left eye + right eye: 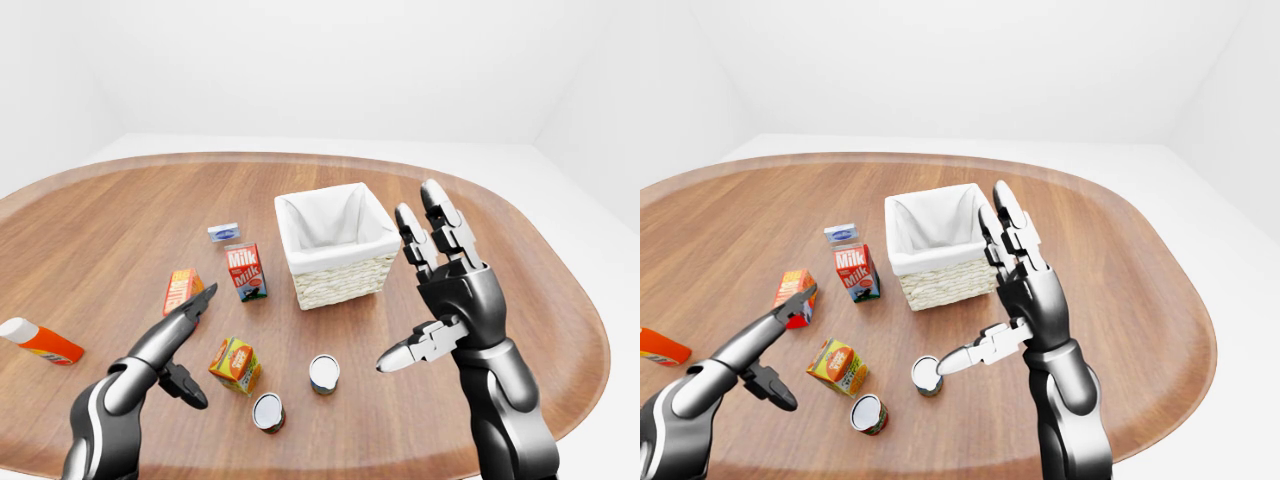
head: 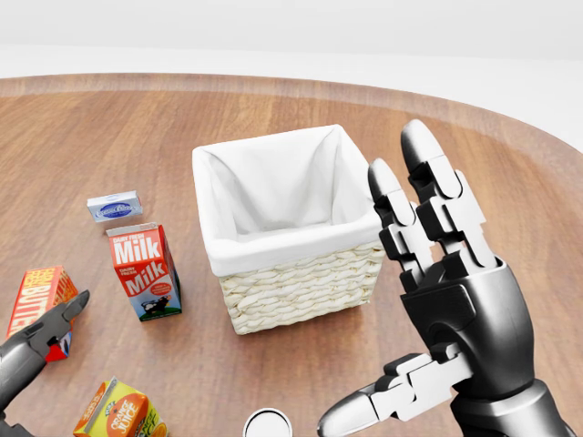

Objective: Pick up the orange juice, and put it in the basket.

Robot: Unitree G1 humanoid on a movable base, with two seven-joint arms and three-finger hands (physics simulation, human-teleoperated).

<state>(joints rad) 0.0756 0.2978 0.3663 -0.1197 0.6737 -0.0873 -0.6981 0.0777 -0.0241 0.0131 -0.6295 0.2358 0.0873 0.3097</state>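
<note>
orange juice [image 1: 235, 365] on tabletop [image 1: 520, 260], 7 o'clock of basket [image 1: 335, 245] | left robot hand [image 1: 180, 345] fingers spread, beside carton, not touching | right robot hand [image 1: 445, 290] fingers apart, empty

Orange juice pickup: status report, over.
Both hands open, empty. Left hand beside the orange juice, not touching. Basket empty. Milk carton and two cans near the path.

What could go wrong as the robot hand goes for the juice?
The left robot hand is open beside the juice, not yet holding it. The butter box lies close to its fingers, so the hand might nudge that instead. Two cans stand near the juice and could be knocked over. The raised right robot hand hangs beside the basket and might get in the way.
</note>
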